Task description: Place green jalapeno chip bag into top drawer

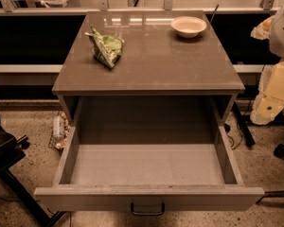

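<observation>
Top drawer (146, 197): pulled all the way out toward me, with its flat front panel nearest and its grey-brown floor bare.
Handle (147, 209): small dark metal loop, centred low on the front panel.
Surface (156, 70): smooth brown cabinet top directly above the open drawer, catching a bit of glare along its far edge.
Green jalapeno chip bag (105, 47): crumpled, lying on the surface in the left rear part, close to the left edge and well apart from the drawer opening below.
White bowl (188, 26): round and upright on the right rear corner of the surface, well apart from the bag.
Robot arm (274, 89): pale cream links standing off the right side of the cabinet, partly cut by the edge of the view.
Tool (262, 28): up at the far right, off the surface's right side near the front corner and nowhere near the bag; holding nothing that I can see, but whether it is wide or narrow I cannot tell.
Floor (33, 126): speckled, with some small clutter by the cabinet's left leg.
</observation>
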Action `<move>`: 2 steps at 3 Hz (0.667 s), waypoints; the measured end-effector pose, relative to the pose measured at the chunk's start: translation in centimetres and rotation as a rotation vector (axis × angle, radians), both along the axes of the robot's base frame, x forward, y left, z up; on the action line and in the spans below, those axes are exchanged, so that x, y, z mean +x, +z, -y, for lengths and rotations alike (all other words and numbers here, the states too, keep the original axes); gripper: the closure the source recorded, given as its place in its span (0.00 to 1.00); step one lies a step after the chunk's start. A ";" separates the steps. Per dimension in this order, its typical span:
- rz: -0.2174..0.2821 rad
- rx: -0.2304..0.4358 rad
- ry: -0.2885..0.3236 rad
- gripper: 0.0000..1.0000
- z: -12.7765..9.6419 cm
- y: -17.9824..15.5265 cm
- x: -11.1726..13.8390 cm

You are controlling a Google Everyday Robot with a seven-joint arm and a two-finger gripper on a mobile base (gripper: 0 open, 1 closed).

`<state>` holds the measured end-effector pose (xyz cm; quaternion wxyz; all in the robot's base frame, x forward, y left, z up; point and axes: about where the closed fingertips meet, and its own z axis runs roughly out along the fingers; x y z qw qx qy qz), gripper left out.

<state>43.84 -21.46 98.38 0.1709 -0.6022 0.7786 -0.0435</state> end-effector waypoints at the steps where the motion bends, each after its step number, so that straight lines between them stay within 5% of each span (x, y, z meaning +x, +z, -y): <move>1: 0.000 0.000 0.000 0.00 0.0 0.0 0.0; 2: 0.015 0.022 -0.016 0.00 0.0 0.1 0.3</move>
